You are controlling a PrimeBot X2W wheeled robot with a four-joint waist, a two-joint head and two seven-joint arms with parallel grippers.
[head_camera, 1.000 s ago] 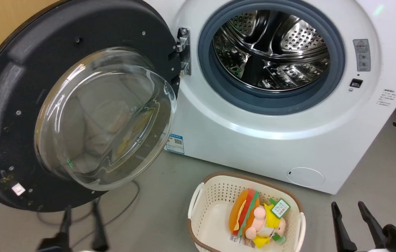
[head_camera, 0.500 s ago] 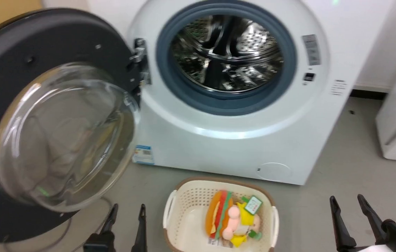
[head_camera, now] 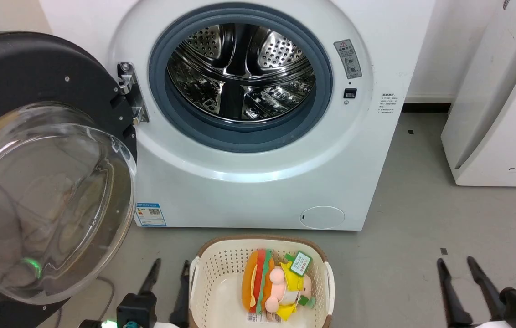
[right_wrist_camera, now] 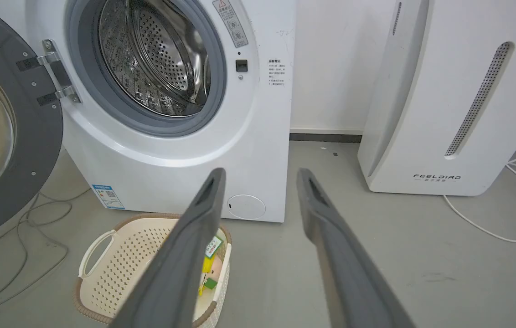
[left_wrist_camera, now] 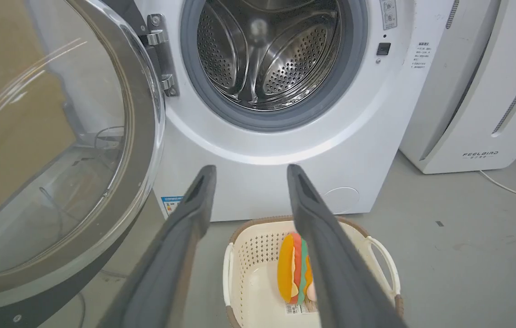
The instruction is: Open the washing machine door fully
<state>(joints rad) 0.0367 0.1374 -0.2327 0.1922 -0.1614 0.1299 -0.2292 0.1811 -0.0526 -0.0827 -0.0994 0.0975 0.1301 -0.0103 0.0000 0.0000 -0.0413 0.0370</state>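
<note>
1. The door [head_camera: 48,77] hangs swung wide on its hinge [head_camera: 132,98], left of the washer [head_camera: 249,187], the drum [head_camera: 239,68] fully exposed.
2. Left gripper [head_camera: 171,262] and right gripper [head_camera: 455,260] sit low, fingers parted, holding nothing, clear of the door.
3. The task looks unfinished; the toys are still in the basket.

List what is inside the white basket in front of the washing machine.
The basket holds a plush burger and, beside it, a pink-and-yellow soft toy with a green tag. The floor left of them is bare; anything under the toys is covered.
</note>
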